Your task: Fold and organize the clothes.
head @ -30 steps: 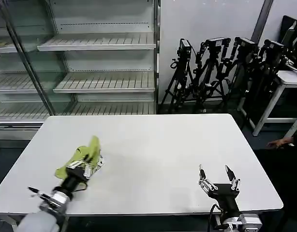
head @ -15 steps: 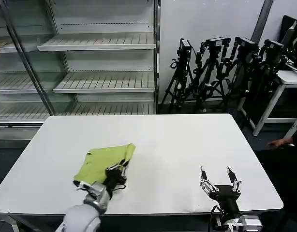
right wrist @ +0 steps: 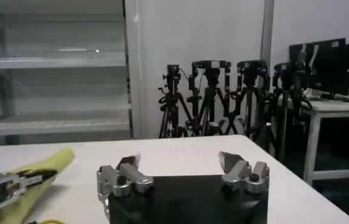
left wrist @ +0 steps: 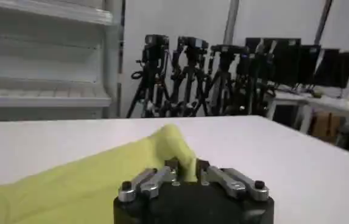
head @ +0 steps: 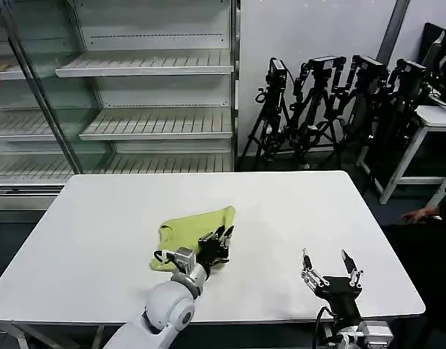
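Two pincers: left pincer [head: 221, 241] pinching T-shirt [head: 197, 227] edge; right pincer [head: 330, 266] spread, holding nothing.

Lime T-shirt [head: 197, 225], folded, mid-table, near front

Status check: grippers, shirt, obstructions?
Left gripper shut on lime yellow-green cotton T-shirt, mid-table. Right gripper open, idle near the white table's front edge. Nothing in the way.

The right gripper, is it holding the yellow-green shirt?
No, the right gripper sits open over bare table, while the left gripper grips the T-shirt.
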Robot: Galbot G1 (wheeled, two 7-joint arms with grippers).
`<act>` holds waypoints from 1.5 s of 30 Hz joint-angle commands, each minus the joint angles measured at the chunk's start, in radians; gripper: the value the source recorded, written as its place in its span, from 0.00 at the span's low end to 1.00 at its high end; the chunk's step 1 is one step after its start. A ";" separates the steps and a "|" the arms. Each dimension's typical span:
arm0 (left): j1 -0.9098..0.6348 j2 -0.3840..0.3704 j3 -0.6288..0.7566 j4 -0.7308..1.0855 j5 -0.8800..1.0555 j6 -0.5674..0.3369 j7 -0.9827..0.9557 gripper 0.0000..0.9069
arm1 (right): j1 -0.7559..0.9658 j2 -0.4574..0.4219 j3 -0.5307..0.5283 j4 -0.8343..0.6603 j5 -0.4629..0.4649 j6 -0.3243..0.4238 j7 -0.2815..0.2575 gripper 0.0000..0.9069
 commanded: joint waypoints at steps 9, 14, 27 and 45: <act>0.184 0.083 -0.190 -0.236 0.010 -0.134 0.038 1.00 | 0.037 -0.010 -0.007 -0.035 -0.088 0.052 -0.033 1.00; 0.391 0.090 -0.412 -0.340 0.156 -0.151 0.040 1.00 | 0.051 -0.010 -0.021 -0.064 -0.109 0.099 -0.042 1.00; 0.661 0.035 -0.596 -0.463 0.237 -0.204 0.067 1.00 | 0.077 -0.015 -0.065 -0.077 -0.075 0.076 -0.032 1.00; 0.732 -0.021 -0.577 -0.510 0.289 -0.202 0.089 1.00 | 0.087 -0.037 -0.088 -0.068 -0.041 0.064 0.009 1.00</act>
